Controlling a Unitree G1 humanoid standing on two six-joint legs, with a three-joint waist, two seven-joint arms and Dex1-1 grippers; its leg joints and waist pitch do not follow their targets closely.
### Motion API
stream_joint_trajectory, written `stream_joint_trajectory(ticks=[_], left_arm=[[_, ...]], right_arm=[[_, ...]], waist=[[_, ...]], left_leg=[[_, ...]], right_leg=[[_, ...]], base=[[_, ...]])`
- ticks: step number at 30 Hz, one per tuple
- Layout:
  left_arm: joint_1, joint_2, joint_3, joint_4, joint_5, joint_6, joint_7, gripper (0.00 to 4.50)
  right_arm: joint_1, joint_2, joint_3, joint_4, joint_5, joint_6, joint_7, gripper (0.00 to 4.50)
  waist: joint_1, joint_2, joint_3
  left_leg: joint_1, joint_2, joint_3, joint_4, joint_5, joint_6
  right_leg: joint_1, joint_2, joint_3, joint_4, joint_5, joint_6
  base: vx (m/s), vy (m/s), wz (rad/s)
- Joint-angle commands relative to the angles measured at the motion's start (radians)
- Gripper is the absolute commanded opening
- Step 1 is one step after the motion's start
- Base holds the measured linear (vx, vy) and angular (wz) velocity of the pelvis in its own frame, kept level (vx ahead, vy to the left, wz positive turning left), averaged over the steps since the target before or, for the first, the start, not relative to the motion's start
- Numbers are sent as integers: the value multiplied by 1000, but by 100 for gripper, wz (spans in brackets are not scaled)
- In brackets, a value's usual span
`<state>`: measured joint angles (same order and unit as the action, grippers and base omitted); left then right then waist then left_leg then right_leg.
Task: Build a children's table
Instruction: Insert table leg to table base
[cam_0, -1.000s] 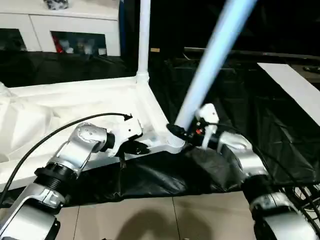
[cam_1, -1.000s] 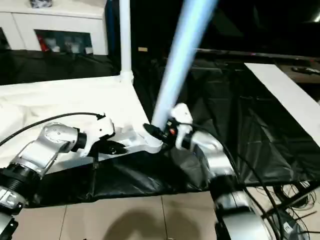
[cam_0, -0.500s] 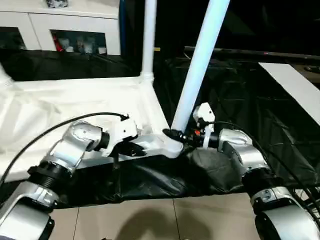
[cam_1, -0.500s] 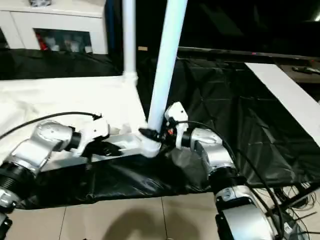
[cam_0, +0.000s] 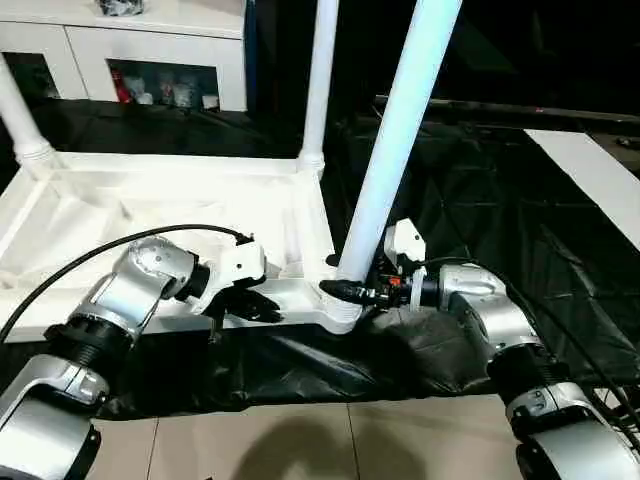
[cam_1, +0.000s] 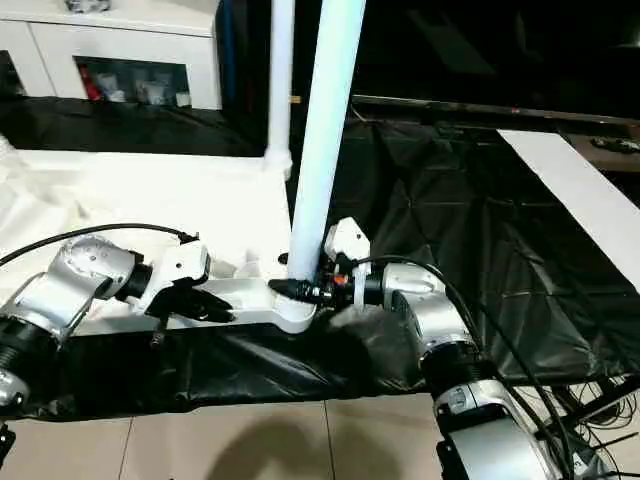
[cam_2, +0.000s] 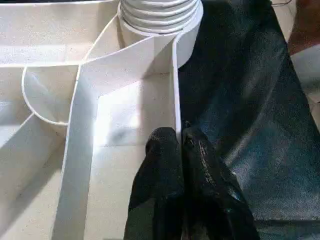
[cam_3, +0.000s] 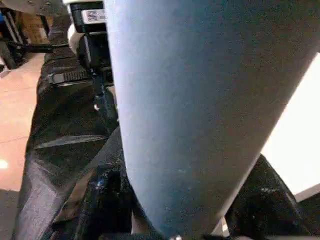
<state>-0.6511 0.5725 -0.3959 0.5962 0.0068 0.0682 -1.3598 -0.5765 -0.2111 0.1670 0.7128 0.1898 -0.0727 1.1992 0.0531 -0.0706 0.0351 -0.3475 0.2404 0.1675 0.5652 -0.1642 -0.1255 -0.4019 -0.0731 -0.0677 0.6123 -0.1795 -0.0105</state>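
Upside down on the black-covered surface (cam_0: 560, 300) lies the white table top (cam_0: 150, 210), its ribbed underside facing up, with its near edge along the surface's near edge. The left gripper (cam_0: 262, 306) rests at that near rim, its jaws pressed together; in the left wrist view the two black fingers (cam_2: 165, 200) sit side by side, one on each side of the thin upright rim wall. At the top's near right corner a long white leg (cam_0: 395, 150) stands almost upright in the rounded corner socket (cam_0: 340, 308). The right gripper (cam_0: 350, 292) reaches in level from the right, and its jaws are closed around the foot of this leg, just above the socket; in the right wrist view the leg (cam_3: 200, 110) rises between the dark fingers (cam_3: 107, 200). A second leg (cam_0: 320, 80) stands upright in the socket at the far right corner, and a third leg (cam_0: 18, 120) rises from the far left corner. Beyond the surface's far edge stands a white cabinet (cam_0: 140, 50).
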Motion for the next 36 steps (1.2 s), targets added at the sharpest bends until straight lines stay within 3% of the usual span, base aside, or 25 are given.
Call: stream_joint_trajectory(ticks=[1, 3, 4, 5, 6, 8, 9, 10, 13, 16, 17, 23, 30, 36], left_arm=[[-30, -5, -8, 9, 26, -5, 2, 0], [-30, -15, 5, 6, 18, 13, 18, 0], [-27, -36, 28, -14, 5, 59, 64, 0], [-26, -43, 36, -22, 2, 77, 82, 0], [-25, -46, 38, -25, 1, 83, 90, 0], [-24, -62, 49, -38, -1, 111, 128, 0], [-21, -111, 69, -70, 8, 176, 246, 0], [-21, -125, 76, -78, 10, 193, 281, 0], [-18, -188, 91, -112, 23, 262, 392, 0], [-18, -227, 76, -113, 64, 287, 459, 0], [-25, -243, 69, -86, 88, 285, 493, 0], [-35, -246, 53, -38, 127, 269, 529, 0], [-7, -238, 39, -92, 121, 308, 531, 0], [0, -240, 47, -96, 119, 281, 492, 0]], right_arm=[[60, 10, 88, 92, -79, 35, 29, 189], [42, 24, 62, 121, -77, 30, -28, 189], [-1, 52, 10, 181, -72, 16, -157, 189], [-17, 61, -7, 203, -72, 11, -204, 189], [-22, 64, -13, 210, -71, 10, -220, 189], [-47, 77, -38, 242, -69, 5, -295, 188], [-92, 102, -77, 297, -63, 12, -448, 188], [-103, 109, -86, 310, -61, 16, -486, 188], [-132, 130, -109, 343, -55, 33, -596, 188], [-145, 150, -116, 356, -54, 32, -641, 188], [-147, 162, -120, 358, -52, 29, -651, 188], [-144, 188, -126, 370, -52, 19, -656, 188], [-161, 208, -141, 414, -59, 7, -700, 188], [-168, 213, -151, 418, -63, 18, -692, 188]], waist=[[1, 29, -46], [1, 29, -44], [-1, 27, -41], [-3, 26, -39], [-6, 25, -38], [-9, 25, -36], [-14, 24, -33], [-19, 23, -33], [-18, 16, -38], [-19, 16, -39], [-17, 11, -40], [-10, 14, -41], [-19, 15, -37], [-21, 10, -36]], left_leg=[[7, -6, 8, -70, -380, -10], [8, -5, 7, -71, -389, -13], [10, -5, 7, -71, -404, -21], [11, -6, 7, -71, -414, -27], [9, -9, 3, -72, -430, -32], [14, -11, 0, -70, -452, -32], [17, -9, -1, -71, -464, -39], [17, -11, -5, -70, -469, -44], [14, -14, -3, -67, -455, -27], [10, -12, 2, -68, -436, -17], [12, -13, 5, -66, -426, -9], [6, -13, 7, -68, -397, -2], [10, -15, 3, -68, -452, -10], [8, -15, 2, -69, -451, -5]], right_leg=[[34, -47, 40, -81, -315, -195], [33, -49, 41, -82, -333, -195], [27, -51, 40, -83, -366, -193], [27, -51, 40, -85, -391, -187], [30, -52, 37, -90, -445, -168], [24, -52, 35, -99, -508, -140], [20, -53, 34, -98, -540, -130], [21, -53, 28, -104, -573, -116], [21, -51, 26, -109, -555, -106], [19, -48, 31, -104, -488, -123], [18, -46, 32, -102, -466, -127], [22, -47, 34, -98, -428, -130], [15, -48, 31, -107, -506, -113], [12, -49, 30, -111, -540, -92]], base=[[0, 0, 0], [0, 0, 0], [0, 0, 0], [0, 0, 0], [0, 0, 0], [0, 0, 0], [0, 0, 0], [0, 0, 0], [0, 0, 0], [0, 0, 0], [0, 0, 0], [0, 0, 0], [0, 0, 0], [0, 0, 0]])
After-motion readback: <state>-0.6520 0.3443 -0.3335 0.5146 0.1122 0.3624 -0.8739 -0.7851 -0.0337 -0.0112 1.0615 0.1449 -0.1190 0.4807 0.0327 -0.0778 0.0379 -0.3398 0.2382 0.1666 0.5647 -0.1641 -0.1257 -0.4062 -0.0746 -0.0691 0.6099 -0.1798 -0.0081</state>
